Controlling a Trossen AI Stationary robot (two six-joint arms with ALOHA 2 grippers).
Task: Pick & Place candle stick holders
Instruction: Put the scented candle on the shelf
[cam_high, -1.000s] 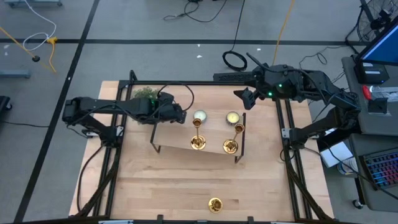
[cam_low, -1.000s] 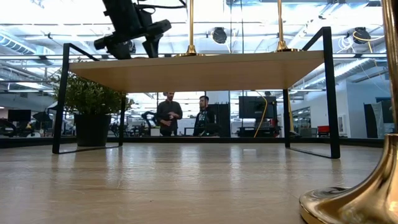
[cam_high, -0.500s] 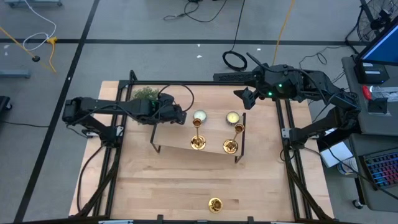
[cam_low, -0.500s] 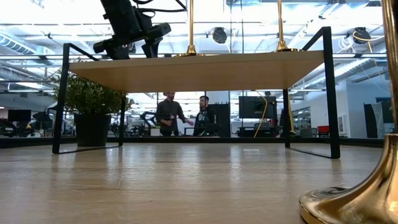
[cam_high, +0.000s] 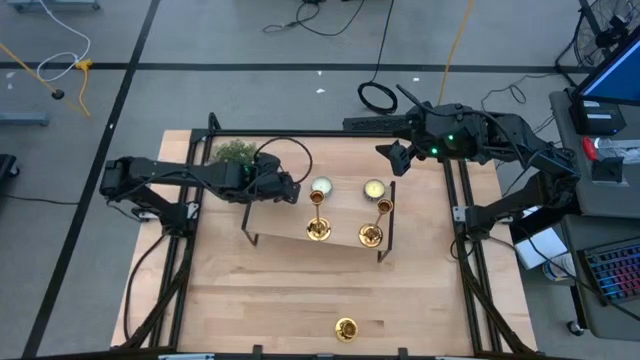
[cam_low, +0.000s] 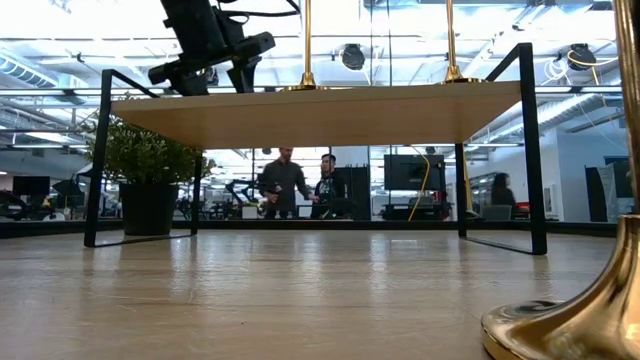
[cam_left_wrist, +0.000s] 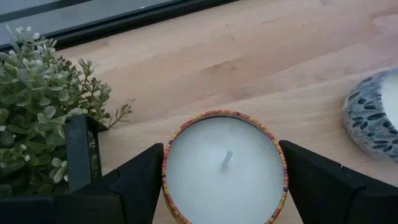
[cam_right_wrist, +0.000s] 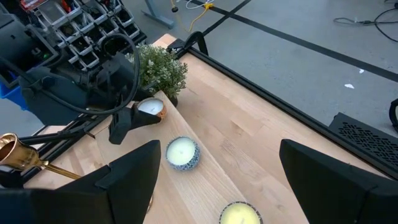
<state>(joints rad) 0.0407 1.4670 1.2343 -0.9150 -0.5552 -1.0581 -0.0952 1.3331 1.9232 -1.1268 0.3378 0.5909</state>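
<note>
Two gold candle stick holders (cam_high: 318, 228) (cam_high: 370, 236) stand upright by their round bases on a small black-framed wooden shelf (cam_low: 330, 108). A third holder (cam_high: 345, 328) stands on the table near its front edge and shows large in the low view (cam_low: 590, 300). My left gripper (cam_left_wrist: 221, 180) is over the shelf's left end (cam_high: 285, 187), shut on a white tealight candle (cam_left_wrist: 224, 168) with a coloured rim. My right gripper (cam_right_wrist: 233, 180) hangs open and high over the table's far right (cam_high: 396, 153), with nothing between its fingers. My left gripper pinches the candle's round tin wall (cam_left_wrist: 165, 180) between its two fingers, one on each opposite side. The fingers slant downward from the table's left. The candle sits level with its wick up (cam_right_wrist: 150, 107). I cannot tell whether its bottom rests on the wood.
A bushy green plant (cam_high: 232, 152) in a dark pot stands at the shelf's far left corner, close to my left gripper. A blue-patterned candle (cam_right_wrist: 181, 154) and a pale yellow one (cam_right_wrist: 239, 214) sit behind the two holders. People stand in the room beyond (cam_low: 300, 185).
</note>
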